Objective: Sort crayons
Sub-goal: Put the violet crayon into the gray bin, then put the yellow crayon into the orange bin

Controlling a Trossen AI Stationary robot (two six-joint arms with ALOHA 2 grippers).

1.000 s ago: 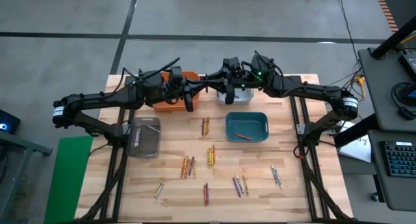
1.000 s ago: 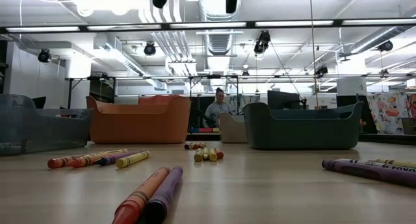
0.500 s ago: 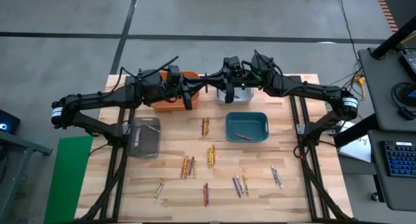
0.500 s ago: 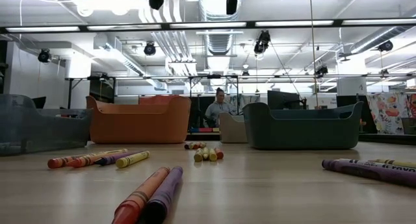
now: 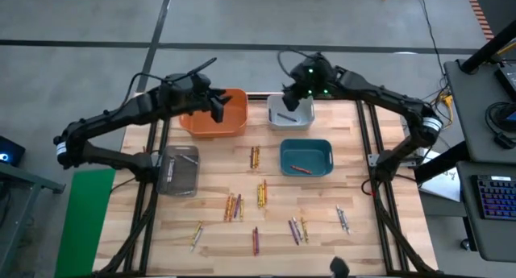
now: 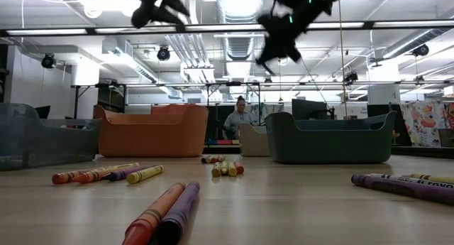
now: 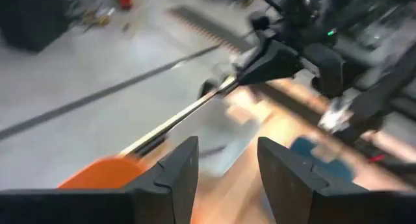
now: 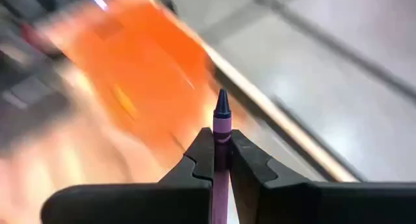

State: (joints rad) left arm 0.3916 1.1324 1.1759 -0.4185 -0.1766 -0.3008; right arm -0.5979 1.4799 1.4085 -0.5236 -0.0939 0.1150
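High view: sorting looks barely begun. Four bins sit toward the bench's far edge, the orange bin (image 5: 218, 117), white bin (image 5: 289, 114), teal bin (image 5: 306, 158) holding one red crayon (image 5: 299, 168), and grey bin (image 5: 179, 170); roughly sixteen crayons (image 5: 260, 193) remain scattered toward the near edge.

Low view: loose crayons lie before the bins.

Left wrist view: left gripper (image 7: 227, 169) apart, empty.

Right wrist view: right gripper (image 8: 221, 160) clamped on one purple crayon (image 8: 221, 130).
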